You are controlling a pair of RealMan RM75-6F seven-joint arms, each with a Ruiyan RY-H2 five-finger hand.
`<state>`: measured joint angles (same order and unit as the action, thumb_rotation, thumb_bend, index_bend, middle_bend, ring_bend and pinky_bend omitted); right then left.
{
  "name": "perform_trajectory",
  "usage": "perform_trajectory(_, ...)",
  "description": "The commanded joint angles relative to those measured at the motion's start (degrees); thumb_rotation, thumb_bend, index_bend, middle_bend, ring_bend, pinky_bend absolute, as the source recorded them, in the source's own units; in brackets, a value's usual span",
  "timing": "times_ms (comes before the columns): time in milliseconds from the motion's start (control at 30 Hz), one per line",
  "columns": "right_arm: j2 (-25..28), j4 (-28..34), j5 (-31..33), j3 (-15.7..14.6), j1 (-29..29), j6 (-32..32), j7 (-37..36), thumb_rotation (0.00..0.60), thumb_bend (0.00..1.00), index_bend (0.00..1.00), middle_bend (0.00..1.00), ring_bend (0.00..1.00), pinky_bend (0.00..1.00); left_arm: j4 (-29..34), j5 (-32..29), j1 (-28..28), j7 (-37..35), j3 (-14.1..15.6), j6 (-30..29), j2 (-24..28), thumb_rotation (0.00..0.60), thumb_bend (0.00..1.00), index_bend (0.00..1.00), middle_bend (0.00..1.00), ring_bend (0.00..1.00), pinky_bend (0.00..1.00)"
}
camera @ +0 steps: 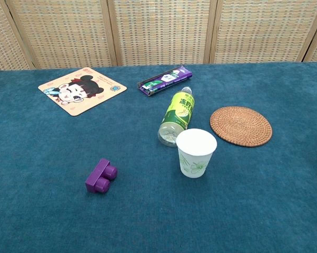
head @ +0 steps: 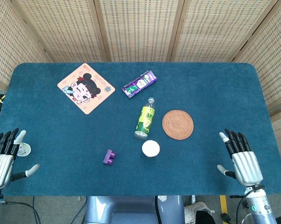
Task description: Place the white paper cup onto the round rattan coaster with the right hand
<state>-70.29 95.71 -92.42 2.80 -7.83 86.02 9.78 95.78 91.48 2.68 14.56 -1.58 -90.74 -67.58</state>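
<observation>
The white paper cup (head: 151, 148) (camera: 196, 152) stands upright on the blue table, mouth up, with a faint green print on its side. The round rattan coaster (head: 178, 124) (camera: 240, 126) lies flat just beyond and to the right of it, bare. My right hand (head: 240, 157) is open at the table's right front edge, fingers spread, well to the right of the cup. My left hand (head: 5, 154) is open at the left front edge, holding nothing. Neither hand appears in the chest view.
A green-labelled bottle (head: 145, 120) (camera: 178, 115) lies on its side, its base almost touching the cup. A purple block (head: 109, 157) (camera: 101, 176) sits front left. A cartoon mat (head: 86, 88) and a purple snack packet (head: 139, 84) lie farther back.
</observation>
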Motion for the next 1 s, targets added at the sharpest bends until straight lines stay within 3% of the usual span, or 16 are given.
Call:
perform_trajectory(33, 0.1, 0.0, 0.0, 0.0, 0.1, 0.2, -0.1, 0.6, 0.03, 0.0, 0.0, 0.0, 0.01, 0.0, 0.1, 0.0, 0.1, 0.1, -0.1, 0.0, 0.0, 0.05, 0.0, 0.0, 0.0, 0.0)
perform_trajectory(1000, 0.3, 0.4, -1.8, -0.6, 0.1, 0.4, -0.9, 0.6, 0.03, 0.0, 0.0, 0.0, 0.01, 0.5, 0.4, -0.3, 0.3, 0.0, -0.8, 0.3, 0.0, 0.05, 0.0, 0.0, 0.0, 0.0)
